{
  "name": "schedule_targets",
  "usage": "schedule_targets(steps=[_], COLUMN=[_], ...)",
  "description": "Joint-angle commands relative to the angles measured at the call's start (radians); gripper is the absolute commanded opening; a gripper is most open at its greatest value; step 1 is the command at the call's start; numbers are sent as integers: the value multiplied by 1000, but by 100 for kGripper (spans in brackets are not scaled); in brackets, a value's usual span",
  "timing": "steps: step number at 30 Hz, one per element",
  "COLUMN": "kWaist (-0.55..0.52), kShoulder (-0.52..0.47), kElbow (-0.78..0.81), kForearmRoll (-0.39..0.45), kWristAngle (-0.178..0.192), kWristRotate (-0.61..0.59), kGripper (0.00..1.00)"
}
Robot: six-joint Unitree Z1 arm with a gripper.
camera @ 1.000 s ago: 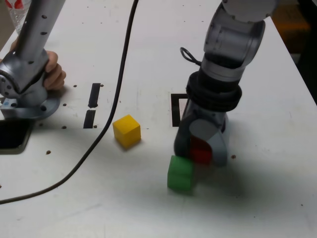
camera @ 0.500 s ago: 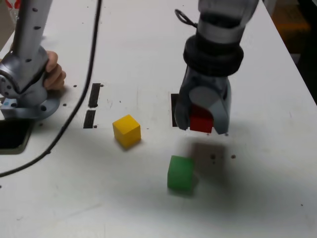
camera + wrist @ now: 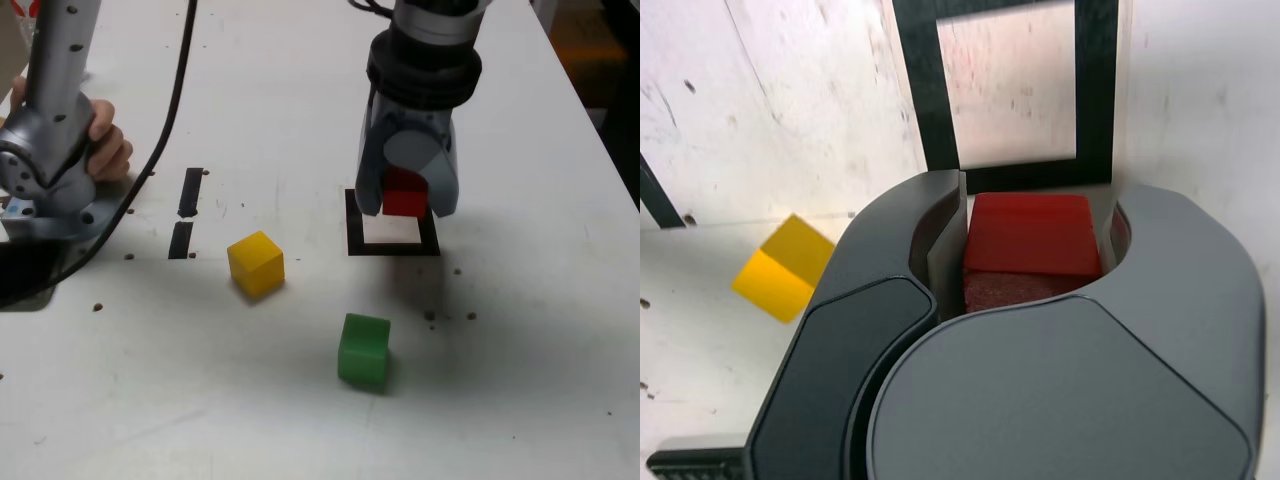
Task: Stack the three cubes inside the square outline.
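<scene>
The hand [image 3: 407, 205] hides the outline's [image 3: 356, 246] far side in the exterior view; in the wrist view, the picture's edge cuts off the outline.

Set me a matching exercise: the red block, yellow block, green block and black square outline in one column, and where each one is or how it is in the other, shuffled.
Column one
1. Red block
2. Yellow block
3. Green block
4. Black square outline

Column two
A. On the table, nearest the exterior view's bottom edge of the four
B. Flat on the table, with a pale centre
C. Held between the fingers of the gripper
D. On the table, farthest toward the exterior view's left of the four

Right pairs
1-C, 2-D, 3-A, 4-B
</scene>
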Motion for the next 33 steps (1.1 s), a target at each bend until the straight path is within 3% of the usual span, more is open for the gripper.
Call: schedule_targets(steps=[1, 8, 20, 33], kWaist=[11, 40, 76, 89], kShoulder=[1, 12, 25, 37], kElbow=[20, 101, 179, 185], kForearmRoll=[-15, -95, -161, -197], kWristAngle=[10, 6, -16, -5], kWristRotate=[0, 1, 17, 50], kGripper=[21, 21, 23, 38])
